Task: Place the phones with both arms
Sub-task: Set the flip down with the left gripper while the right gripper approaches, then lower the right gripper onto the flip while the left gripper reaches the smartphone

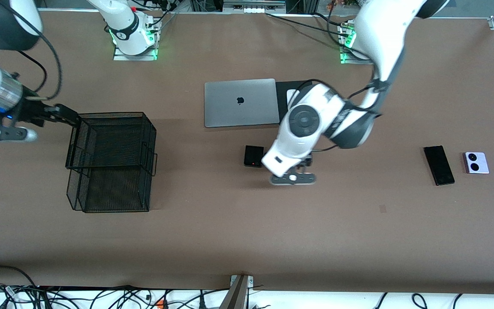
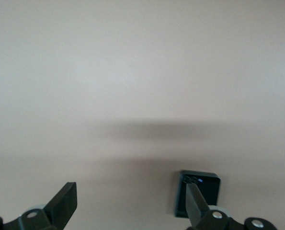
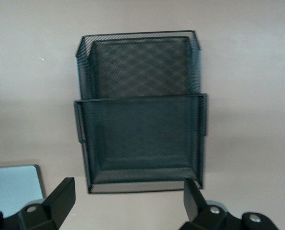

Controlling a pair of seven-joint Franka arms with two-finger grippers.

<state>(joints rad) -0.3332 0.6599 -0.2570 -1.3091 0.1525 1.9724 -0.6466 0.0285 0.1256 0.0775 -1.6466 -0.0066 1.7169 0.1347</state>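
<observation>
Front view shows our mesh basket (image 1: 112,161) under the right gripper (image 3: 128,201), fingers spread and empty, moving. Our left gripper (image 2: 132,203), fingers wide, holds nothing; the small black phone (image 2: 199,191) lies on the counter (image 1: 247,231) beside one fingertip, apparently just released.

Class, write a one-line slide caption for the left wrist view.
Open left tool low over the brown table, small black phone lying beside one finger.
</observation>
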